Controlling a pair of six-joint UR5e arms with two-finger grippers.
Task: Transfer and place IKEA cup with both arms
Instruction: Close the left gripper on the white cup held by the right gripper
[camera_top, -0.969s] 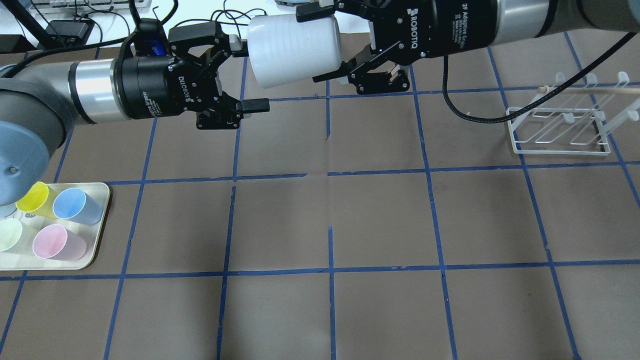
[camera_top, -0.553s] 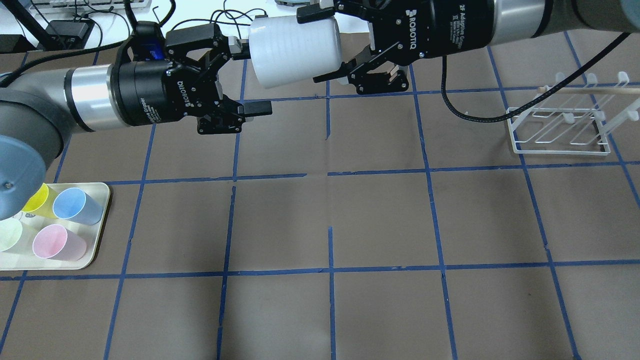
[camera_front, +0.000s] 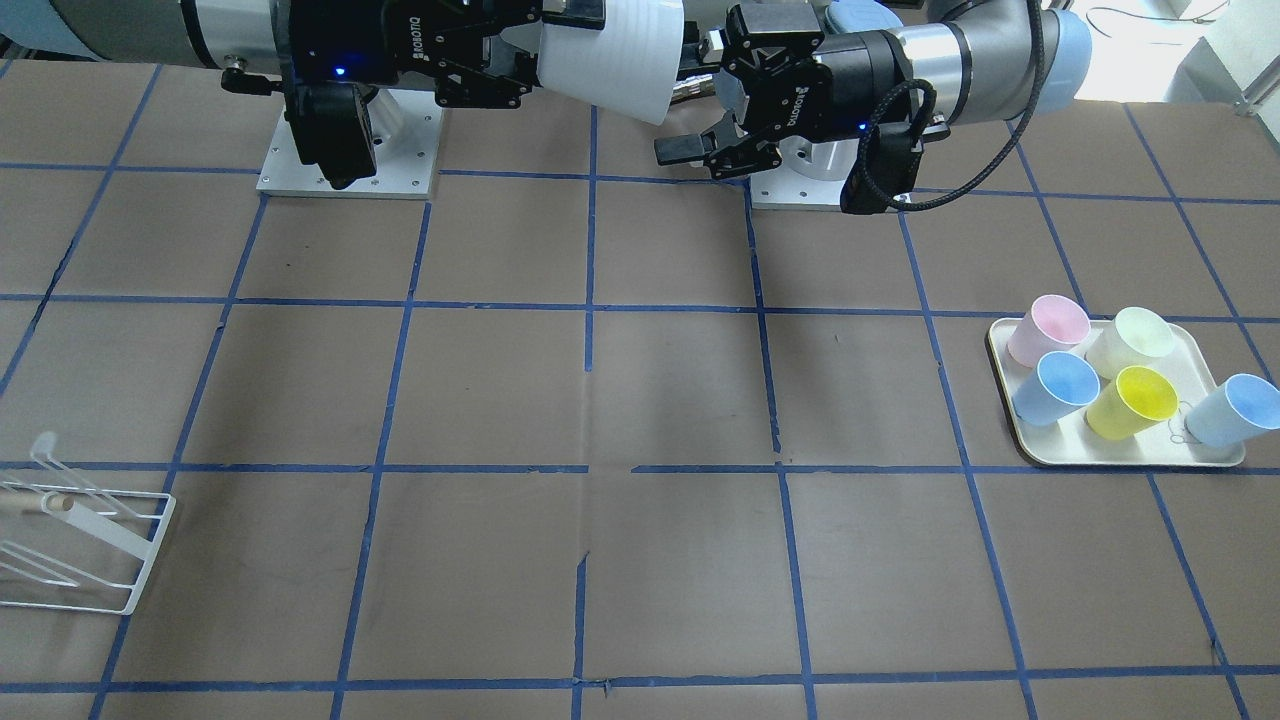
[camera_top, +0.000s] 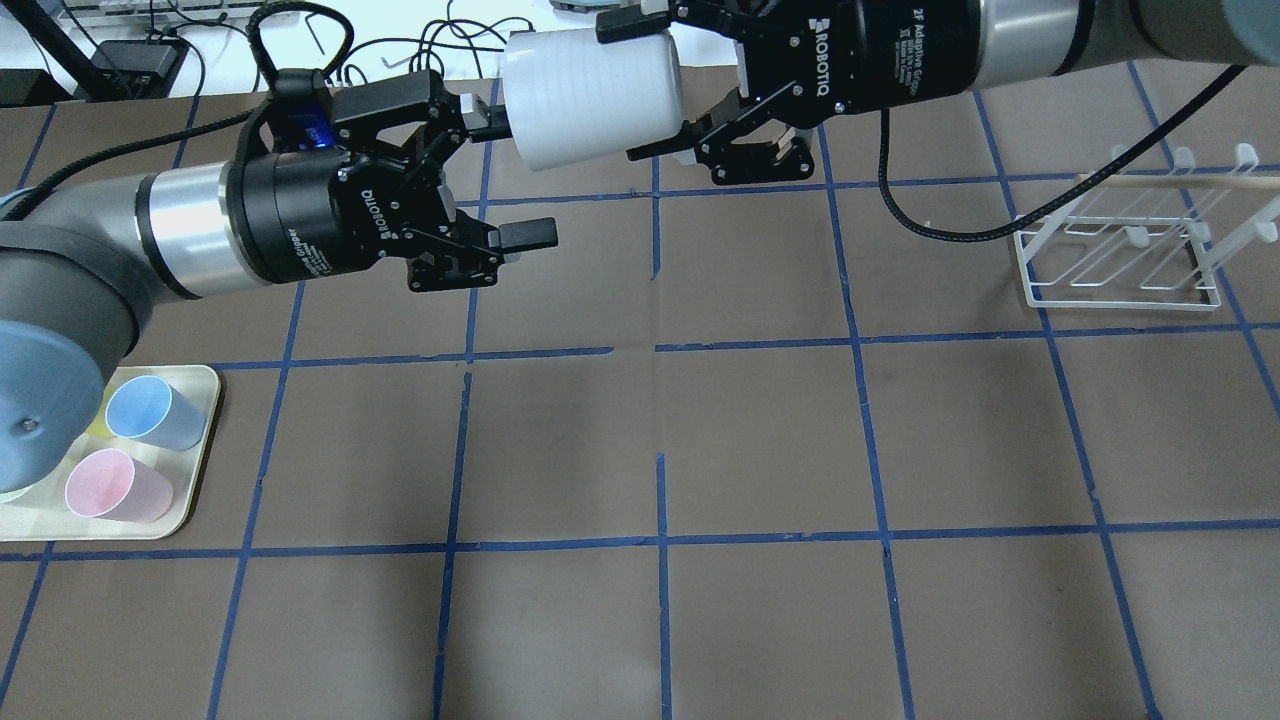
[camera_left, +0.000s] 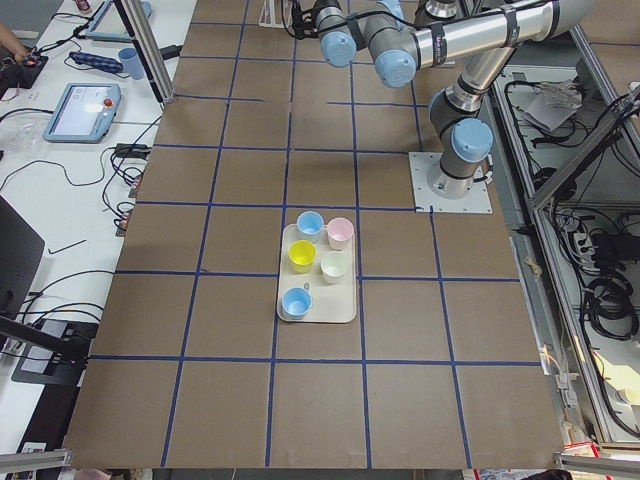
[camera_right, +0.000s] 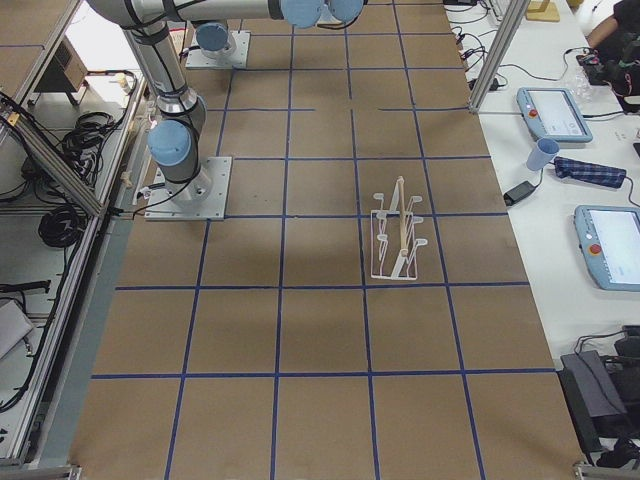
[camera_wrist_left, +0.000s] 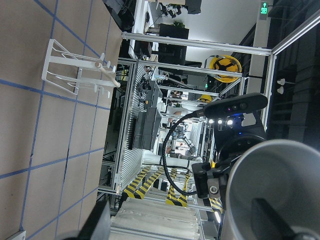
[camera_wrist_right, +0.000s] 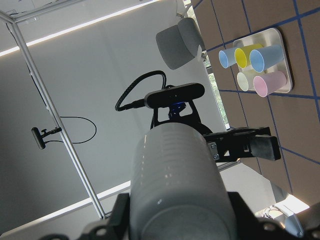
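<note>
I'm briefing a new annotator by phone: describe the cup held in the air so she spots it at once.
Look above the far middle of the table. There the right gripper clamps the IKEA cup lying sideways. It alone is pale grey and airborne; the coloured cups stand on a tray.

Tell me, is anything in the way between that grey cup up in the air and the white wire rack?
Nothing visible does. The right gripper holds the IKEA cup in the air. Toward the white rack, only that arm's own black cable hangs above the table.
</note>
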